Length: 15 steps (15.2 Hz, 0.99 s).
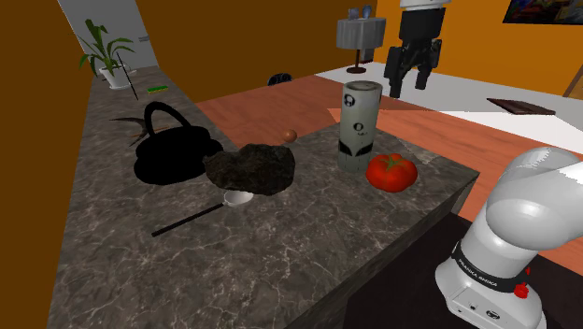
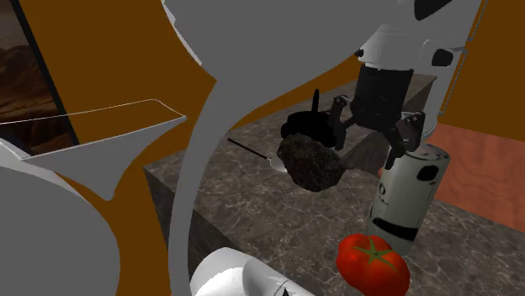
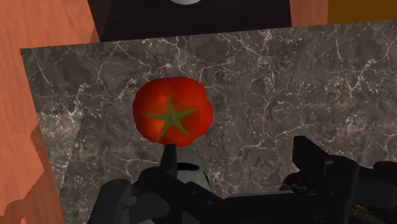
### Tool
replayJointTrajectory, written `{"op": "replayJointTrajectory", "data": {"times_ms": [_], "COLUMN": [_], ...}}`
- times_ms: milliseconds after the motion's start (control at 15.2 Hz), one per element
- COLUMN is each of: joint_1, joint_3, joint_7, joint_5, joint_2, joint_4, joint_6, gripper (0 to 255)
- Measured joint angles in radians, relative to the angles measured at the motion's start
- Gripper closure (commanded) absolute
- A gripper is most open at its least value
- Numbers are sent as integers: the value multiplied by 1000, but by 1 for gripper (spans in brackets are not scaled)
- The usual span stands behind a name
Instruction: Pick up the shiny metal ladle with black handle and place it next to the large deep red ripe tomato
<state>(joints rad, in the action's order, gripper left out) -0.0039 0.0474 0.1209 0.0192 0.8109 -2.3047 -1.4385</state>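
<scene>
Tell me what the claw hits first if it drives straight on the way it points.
Probably the tall pale cylindrical canister, whose top shows close under the open claw; otherwise the dark marbled countertop beside the round red tomato. Depth is unclear.

White arm (image 1: 523, 210) reaches up high, wrist aimed down; gripper (image 1: 409, 84) empty w/ 2 fingers (image 3: 313, 162) spread apart
</scene>
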Motion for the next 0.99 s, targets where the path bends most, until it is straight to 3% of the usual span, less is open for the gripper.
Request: {"op": "replayJointTrajectory", "data": {"times_ms": [198,660,990], "joint_1": [-1,-6,-17], "joint_3": [-31,-213,-344], "joint_7": [49,342,553], "joint_5": [-22,-152,-230], "joint_2": [-5,-42,-144], "joint_4": [-8,-64,-41], "joint_6": [-9,-85,-161], "gripper": [0,0,0]}}
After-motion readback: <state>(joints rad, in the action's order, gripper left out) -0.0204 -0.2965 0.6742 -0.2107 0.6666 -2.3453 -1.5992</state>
